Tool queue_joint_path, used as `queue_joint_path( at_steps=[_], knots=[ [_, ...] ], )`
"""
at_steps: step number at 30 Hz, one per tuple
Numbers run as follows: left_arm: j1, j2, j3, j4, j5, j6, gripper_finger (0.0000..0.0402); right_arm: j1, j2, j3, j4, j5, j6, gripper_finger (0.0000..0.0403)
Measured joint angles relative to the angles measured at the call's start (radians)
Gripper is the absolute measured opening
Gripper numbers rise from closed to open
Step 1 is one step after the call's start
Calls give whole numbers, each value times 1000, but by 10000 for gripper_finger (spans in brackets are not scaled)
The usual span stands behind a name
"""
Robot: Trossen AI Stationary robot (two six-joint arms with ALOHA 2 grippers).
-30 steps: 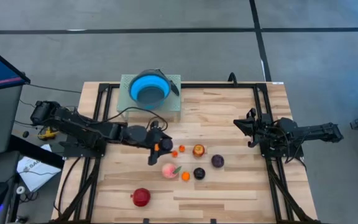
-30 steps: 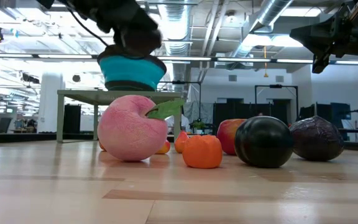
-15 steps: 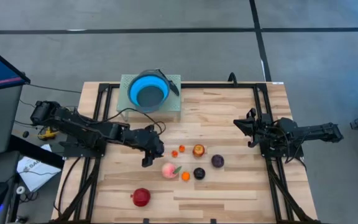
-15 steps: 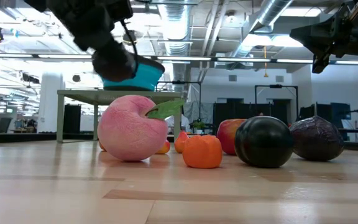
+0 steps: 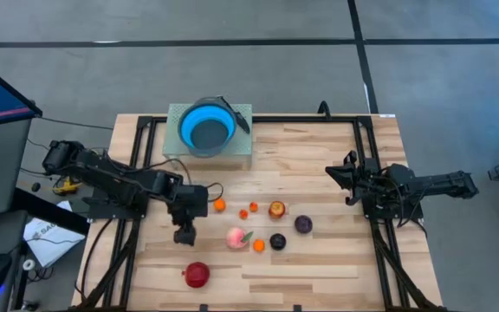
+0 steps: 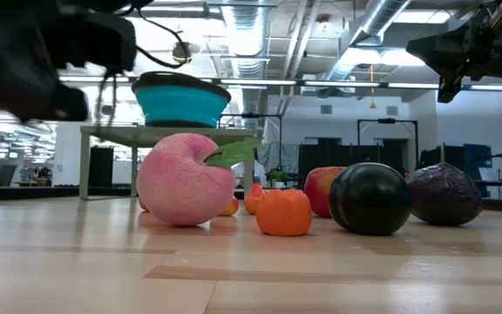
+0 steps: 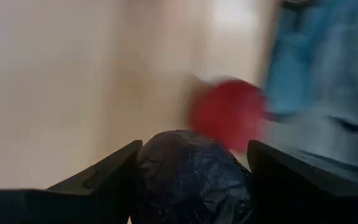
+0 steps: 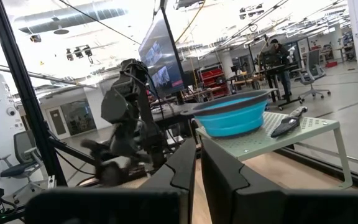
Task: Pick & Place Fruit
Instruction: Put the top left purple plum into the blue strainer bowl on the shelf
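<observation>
Swinging away from the cluster of fruit, the left gripper [image 5: 184, 232] is now hanging over the near-left part of the wooden table [image 5: 319, 260], where a second ago it was just beside the pink peach [image 5: 235, 237]. Its jaws are standing fairly wide and are clamping a dark purple plum [image 7: 191, 174], which is filling the gap between the two fingers [image 7: 98, 180] in the left wrist view. Beyond the plum, a blurred red apple [image 7: 227, 113] is showing; on the table the apple is lying alone near the front edge. The peach, small oranges [image 5: 258, 245], another dark plum [image 5: 277, 241] and a purple one [image 5: 303, 224] are sitting close together mid-table. The blue bowl [image 5: 208, 126] is resting on a pale green stand [image 5: 241, 152] at the far edge. The right gripper [image 5: 336, 177] is waiting above the right side, jaws pressed together and empty.
</observation>
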Motion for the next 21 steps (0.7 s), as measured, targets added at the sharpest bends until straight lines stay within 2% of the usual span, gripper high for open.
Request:
queue_joint_path(
  at_steps=[3,5,8,11,14,17,19,21],
  knots=[
    [-26,0,0,66,143,-125,278,-6,0,0,0,0,-1,21],
    [-44,0,0,181,186,-175,278,-12,0,0,0,0,-1,21],
    [-55,0,0,465,188,-203,278,-16,0,0,0,0,-1,21],
    [-44,0,0,814,112,-173,278,-16,0,0,0,0,-1,21],
    [-18,0,0,1153,36,-58,278,-16,0,0,0,0,-1,21],
    [4,0,0,1436,-47,161,278,-16,0,0,0,0,-1,21],
    [19,-10,0,1528,-81,320,278,-16,0,0,1,0,-1,21],
    [40,-51,0,1493,-150,451,278,-16,0,0,5,0,-1,21]
  ],
)
